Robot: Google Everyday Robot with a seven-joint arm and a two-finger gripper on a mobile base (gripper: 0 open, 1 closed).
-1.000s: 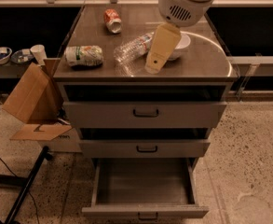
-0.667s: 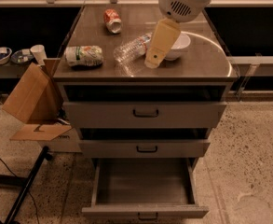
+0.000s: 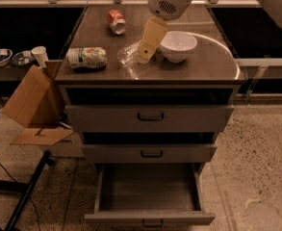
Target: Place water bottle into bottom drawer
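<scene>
The water bottle (image 3: 127, 55), clear and crinkled, lies on its side on the cabinet top, just left of the white bowl. My gripper (image 3: 144, 57) reaches down from the white arm head at the top and hovers well above the table, in front of the bottle's right end in the view, covering part of it. The bottom drawer (image 3: 149, 219) is pulled wide open below the two shut drawers, and its tray looks empty.
A white bowl (image 3: 178, 45) stands right of the gripper. A white-and-green container (image 3: 86, 57) lies at the left of the top and a red-and-white can (image 3: 116, 21) at the back. A cardboard box (image 3: 32, 105) and a dark stand leg (image 3: 27, 191) are on the floor at left.
My gripper has moved left and slightly back, from beside the bowl to high above the bottle. The bottle, the bowl and the drawers have not moved.
</scene>
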